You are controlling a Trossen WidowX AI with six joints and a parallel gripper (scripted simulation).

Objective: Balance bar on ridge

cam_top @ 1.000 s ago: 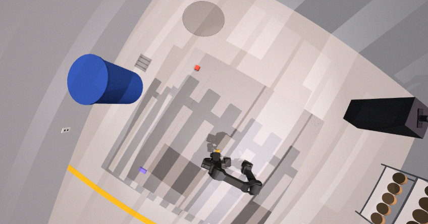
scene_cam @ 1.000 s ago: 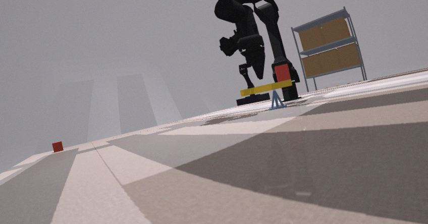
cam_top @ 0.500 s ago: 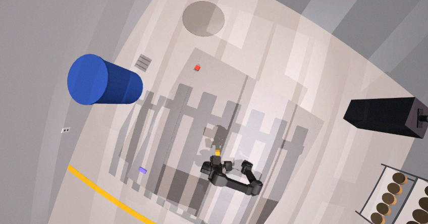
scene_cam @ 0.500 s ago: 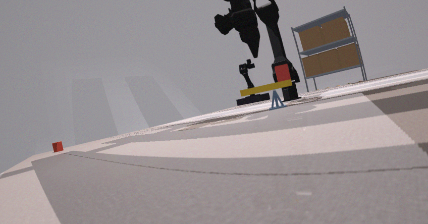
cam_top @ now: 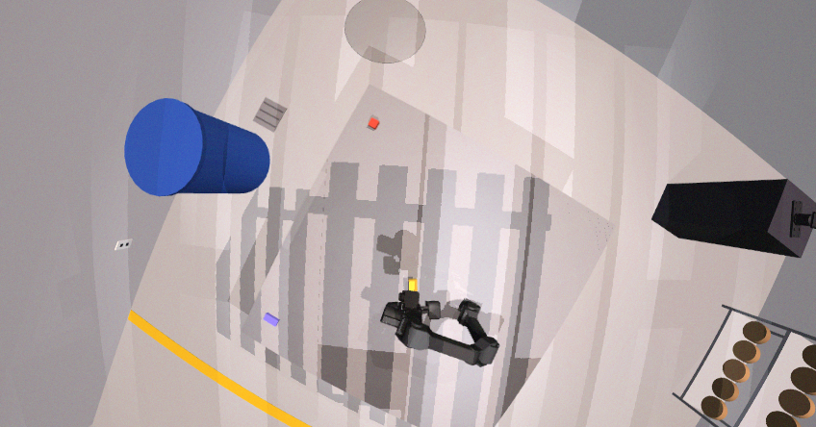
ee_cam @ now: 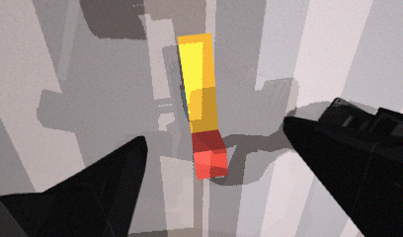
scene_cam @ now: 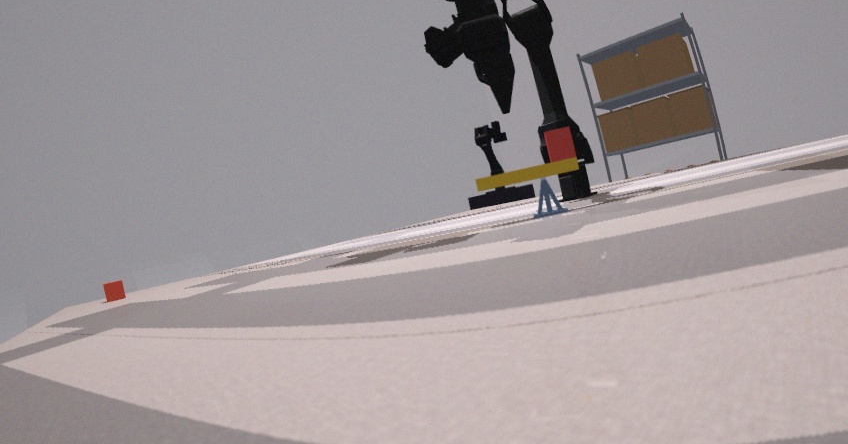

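Note:
A yellow bar lies across the blue ridge, which stands under it nearer the end with a red block. The red block sits on that end of the bar. In the tilted the exterior view the bar runs about parallel to the table, and both its ends are clear of the surface. My gripper is open and empty above the bar, not touching it. In the wrist view its fingers stand wide apart on either side. The ridge is mostly hidden there under the bar.
A loose red cube lies far from the bar. A small purple block lies to the left in the top view. A blue cylinder, a black box-shaped stand and a shelf of boxes stand farther off.

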